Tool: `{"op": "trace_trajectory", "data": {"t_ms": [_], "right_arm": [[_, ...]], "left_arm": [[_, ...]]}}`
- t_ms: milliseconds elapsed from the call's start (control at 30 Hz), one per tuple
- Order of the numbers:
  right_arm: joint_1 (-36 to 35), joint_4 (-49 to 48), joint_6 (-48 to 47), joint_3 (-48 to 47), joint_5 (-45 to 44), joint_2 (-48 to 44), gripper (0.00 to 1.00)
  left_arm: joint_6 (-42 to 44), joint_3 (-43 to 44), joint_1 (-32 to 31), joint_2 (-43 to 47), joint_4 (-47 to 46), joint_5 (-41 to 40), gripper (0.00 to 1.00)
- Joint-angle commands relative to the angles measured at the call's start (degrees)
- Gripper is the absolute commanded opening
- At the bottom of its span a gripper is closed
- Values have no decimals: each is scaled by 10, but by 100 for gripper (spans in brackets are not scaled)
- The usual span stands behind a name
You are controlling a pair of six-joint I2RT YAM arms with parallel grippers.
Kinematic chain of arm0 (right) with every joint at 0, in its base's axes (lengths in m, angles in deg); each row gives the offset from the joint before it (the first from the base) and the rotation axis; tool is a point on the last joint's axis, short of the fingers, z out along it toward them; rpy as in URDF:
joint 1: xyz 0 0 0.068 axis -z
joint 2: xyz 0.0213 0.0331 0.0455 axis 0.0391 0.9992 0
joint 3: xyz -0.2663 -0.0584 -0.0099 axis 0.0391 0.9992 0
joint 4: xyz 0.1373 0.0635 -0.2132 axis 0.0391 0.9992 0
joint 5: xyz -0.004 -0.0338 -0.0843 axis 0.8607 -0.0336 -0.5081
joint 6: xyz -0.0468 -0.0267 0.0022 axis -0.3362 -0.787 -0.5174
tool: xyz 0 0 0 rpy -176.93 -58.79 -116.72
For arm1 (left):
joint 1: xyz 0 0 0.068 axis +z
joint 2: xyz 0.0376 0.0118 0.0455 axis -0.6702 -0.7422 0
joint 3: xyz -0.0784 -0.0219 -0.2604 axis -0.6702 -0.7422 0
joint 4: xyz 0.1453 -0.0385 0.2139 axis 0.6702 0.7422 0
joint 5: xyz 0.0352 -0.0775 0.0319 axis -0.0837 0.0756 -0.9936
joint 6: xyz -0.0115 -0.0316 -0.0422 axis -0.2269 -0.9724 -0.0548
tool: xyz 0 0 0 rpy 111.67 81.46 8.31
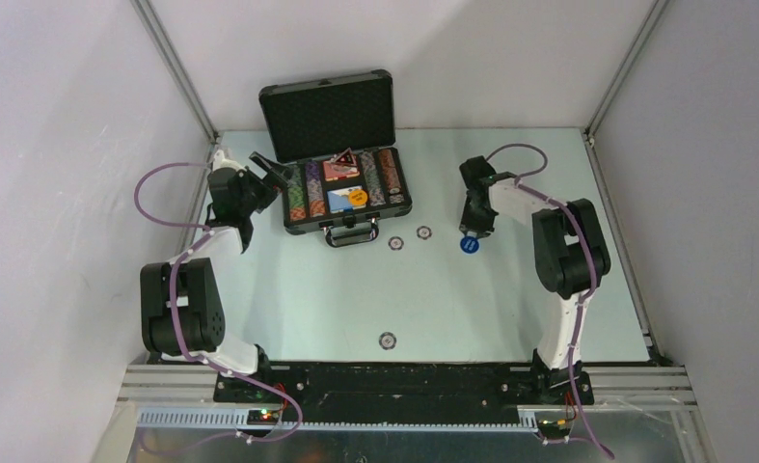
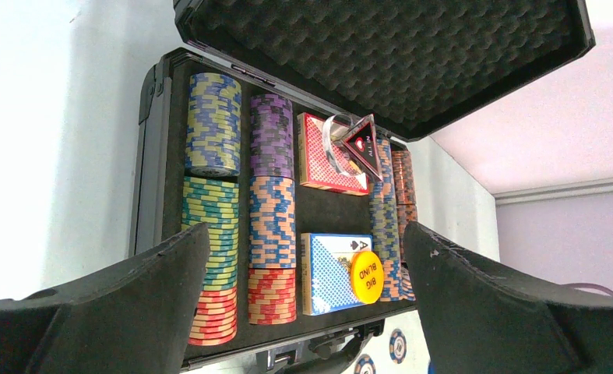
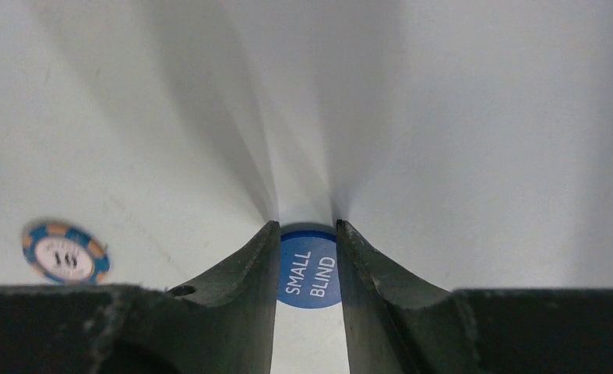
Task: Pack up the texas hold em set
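The tabletop (image 1: 288,289) fills the middle of the top view. The case (image 1: 329,114) sits at its upper centre, base flat, its foam-lined lid (image 2: 381,54) standing open behind and its handle (image 1: 348,232) facing the lower edge of the frame. The left end effector (image 1: 274,172) hangs just beside the case's left end, jaws spread wide with nothing between them. The right end effector (image 1: 472,230) points down at the tabletop to the right of the case, well apart from it.

Inside the base, chip rows (image 2: 272,202) lie on edge in lanes. Two lanes at the left of the left wrist view show yellow-blue, green, purple, orange-blue and red bands, and two more at the right show blue-orange and brown. The middle lane holds two decks. The red deck (image 2: 318,152) lies toward the lid, with a dark triangular marker (image 2: 363,144) and a clear button (image 2: 332,144) leaning on it. The blue deck (image 2: 326,273) lies toward the handle, an ace showing, and an orange button (image 2: 367,276) marked BIG BLIND rests on its corner.

Outside the case, a blue button (image 3: 309,273) marked SMALL BLIND lies flat on the tabletop between the right fingers (image 3: 241,288), which stand narrow at its two edges; whether they pinch it I cannot tell. Three chips lie loose on the tabletop: one chip (image 1: 395,243) and a second chip (image 1: 423,232) just to the right of the handle, and a third chip (image 1: 387,340) at lower centre
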Motion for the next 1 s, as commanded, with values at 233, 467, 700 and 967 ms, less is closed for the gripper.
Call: {"op": "trace_trajectory", "data": {"t_ms": [233,467,700,967], "right_arm": [[-143,-3,50,44,57,-13,34],[-236,-7,69,-7,51,17,32],[-221,-24,42,-2,-59,-34,53],[-154,-35,26,64,-119,-117,64]], "left_arm": [[-5,7,5,-2,-25,13,98],[-5,5,6,0,-25,12,98],[-4,4,6,1,-25,11,98],[-4,3,6,2,-25,10,98]]}}
